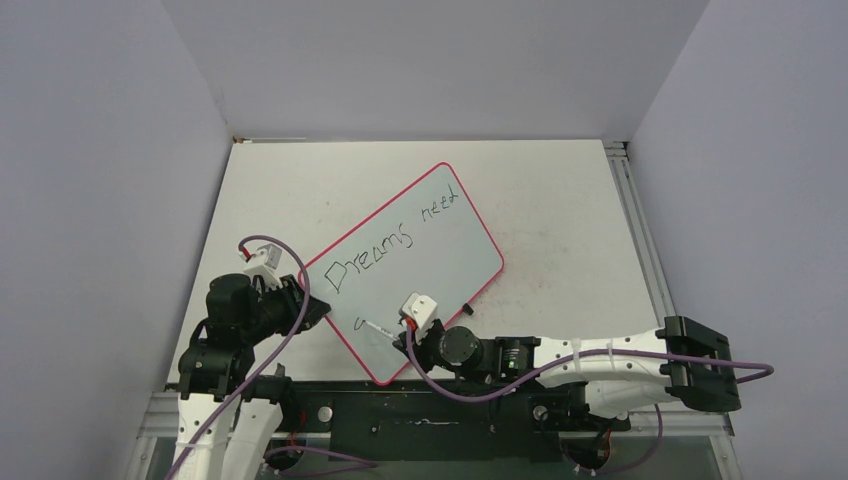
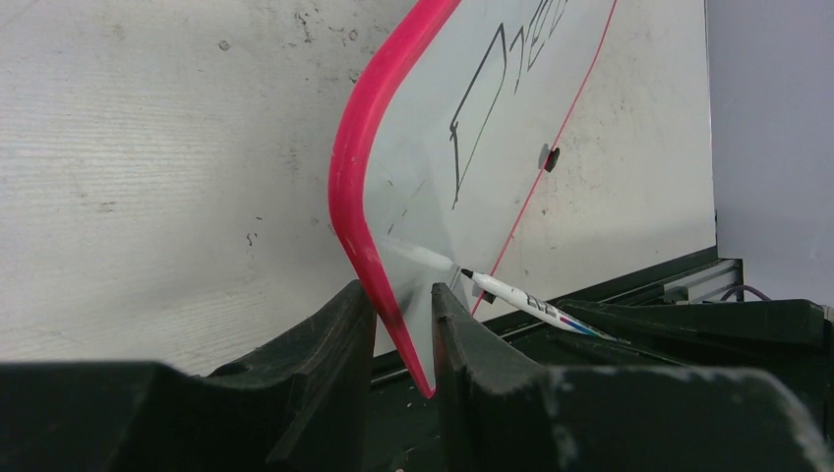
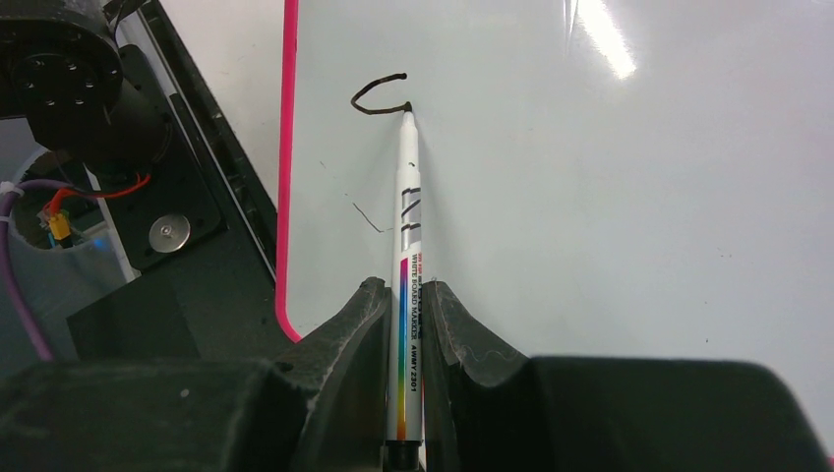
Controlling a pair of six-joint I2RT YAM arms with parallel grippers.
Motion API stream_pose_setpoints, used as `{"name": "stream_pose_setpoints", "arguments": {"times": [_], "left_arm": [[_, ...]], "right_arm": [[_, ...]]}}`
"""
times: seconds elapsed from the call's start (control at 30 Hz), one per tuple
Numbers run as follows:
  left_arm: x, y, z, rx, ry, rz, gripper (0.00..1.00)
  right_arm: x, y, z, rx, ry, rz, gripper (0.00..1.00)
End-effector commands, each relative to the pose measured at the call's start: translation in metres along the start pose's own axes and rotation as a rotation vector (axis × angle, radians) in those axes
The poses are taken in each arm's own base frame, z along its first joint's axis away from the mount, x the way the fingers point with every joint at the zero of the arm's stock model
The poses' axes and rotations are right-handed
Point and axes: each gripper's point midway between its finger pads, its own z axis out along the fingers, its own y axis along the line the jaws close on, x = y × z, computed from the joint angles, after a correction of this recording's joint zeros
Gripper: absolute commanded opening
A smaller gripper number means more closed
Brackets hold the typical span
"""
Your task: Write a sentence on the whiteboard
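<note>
Left pincer (image 2: 403,295): I have it narrowed onto the pink corner rim of the whiteboard (image 1: 465,255), one finger on each face.
Right pincer (image 3: 405,290): I clamp the marker (image 3: 409,187); its tip touches a curled stroke (image 3: 374,96).
Board position: centre of top view, slanted.
Sentence (image 1: 392,245): "Dreams need", upper row.

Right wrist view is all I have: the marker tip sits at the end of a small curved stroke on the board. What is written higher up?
Observer: In the top view the sentence reads "Dreams need", in one slanted row across the whiteboard.
Operator: Where is my tip relative to those words?
Observer: Your marker has its tip below the D of "Dreams", towards the board's near edge, where a second row would begin.
Operator: Is anything steadying the board?
Observer: Yes. The left tool has the pink rim at the board's near left corner between its fingers.
</note>
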Motion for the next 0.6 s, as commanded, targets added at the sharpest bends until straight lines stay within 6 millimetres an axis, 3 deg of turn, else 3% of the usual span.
{"name": "stream_pose_setpoints", "arguments": {"times": [0.0,0.57], "left_arm": [[-0.0038,-0.0046,-0.0009,0.021,-0.009,0.022,0.25],[-0.0032,-0.0050,-0.0009,0.024,-0.006,0.024,0.25]], "right_arm": [[-0.0361,0.0051,0.0024,0.007,-0.101,0.024,0.05],[-0.0376,0.0070,0.0091,0.010,-0.101,0.022,0.05]]}}
